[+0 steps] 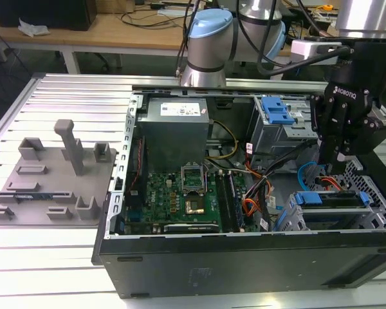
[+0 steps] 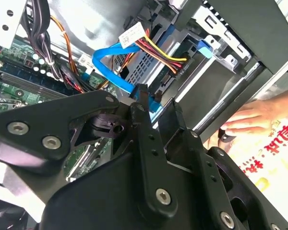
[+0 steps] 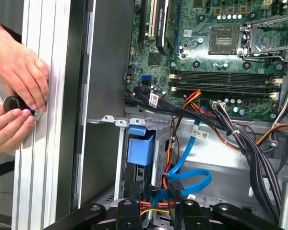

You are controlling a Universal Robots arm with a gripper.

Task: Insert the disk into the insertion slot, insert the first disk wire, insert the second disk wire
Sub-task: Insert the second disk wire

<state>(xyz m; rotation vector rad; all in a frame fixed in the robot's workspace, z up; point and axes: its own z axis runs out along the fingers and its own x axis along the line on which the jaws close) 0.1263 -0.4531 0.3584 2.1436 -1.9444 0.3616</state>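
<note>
The black two-fingered gripper point(image 1: 338, 168) hangs inside the open black computer case point(image 1: 244, 257), fingers narrowly parted just above a flat blue data cable point(image 2: 116, 72). The blue-framed silver disk point(image 1: 328, 199) already sits in the grey perforated insertion slot point(image 1: 373, 215) (a person's hands point(image 3: 17, 98) rest on the ribbed aluminium worktop point(image 1: 71, 109)).

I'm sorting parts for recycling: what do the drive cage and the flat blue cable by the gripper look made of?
The drive cage looks like thin grey sheet metal with a dull finish; it is punched with rows of holes. The flat blue cable looks like flexible plastic with a smooth, slightly glossy skin; it bends in a loop without creasing.
</note>
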